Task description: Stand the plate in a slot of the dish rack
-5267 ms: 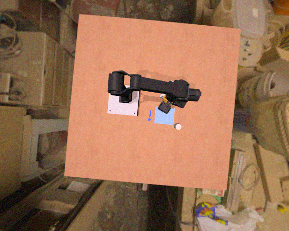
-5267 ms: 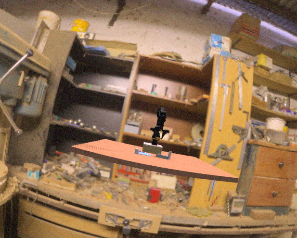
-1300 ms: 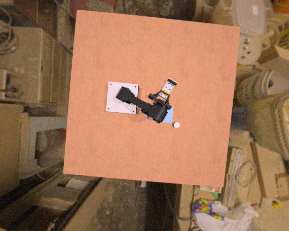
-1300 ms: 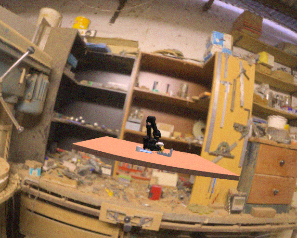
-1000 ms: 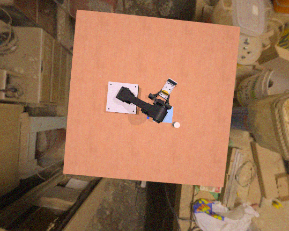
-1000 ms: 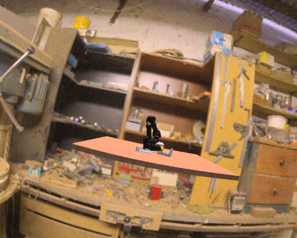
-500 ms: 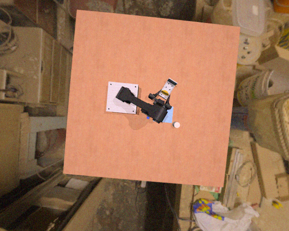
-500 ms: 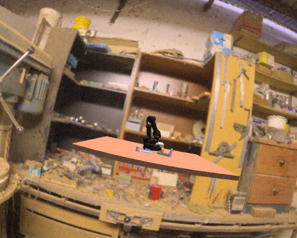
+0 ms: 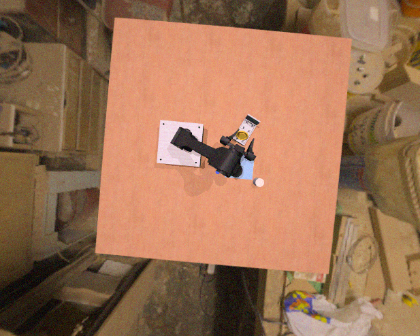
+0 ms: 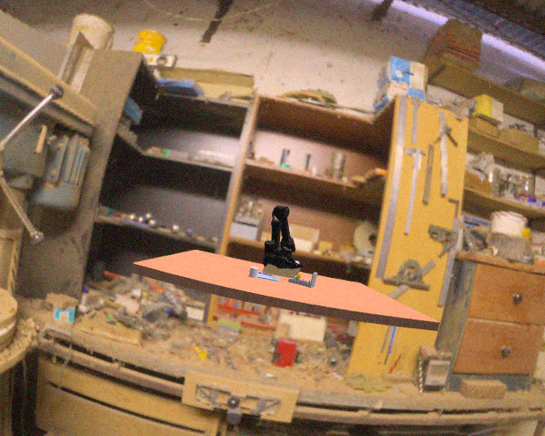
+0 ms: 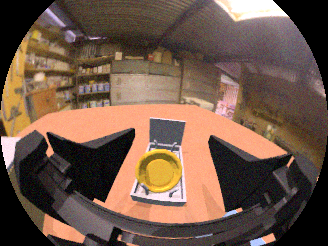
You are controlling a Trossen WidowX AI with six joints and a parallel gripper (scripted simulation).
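The yellow plate [image 9: 241, 135] [image 11: 160, 171] is in the near part of the grey-white dish rack [image 9: 252, 120] [image 10: 314, 280] [image 11: 159, 201]. Its face is turned towards the wrist camera, and from above it shows as a wide oval, so it is tilted rather than vertical. The rack's tall end panel stands beyond it. Whether its lower rim is down in a slot between the rails cannot be made out. My gripper [image 9: 246, 135] [image 11: 172, 135] is open and empty, with one finger on each side of the plate and a gap to both sides.
A light blue flat square [image 9: 247, 170] [image 10: 268, 277] lies partly under the arm. A white cylinder [image 9: 259, 182] [image 10: 253, 271] stands beside its corner. A small blue object [image 9: 217, 172] shows at the arm's edge. The arm's white base plate [image 9: 165, 144] is to the left.
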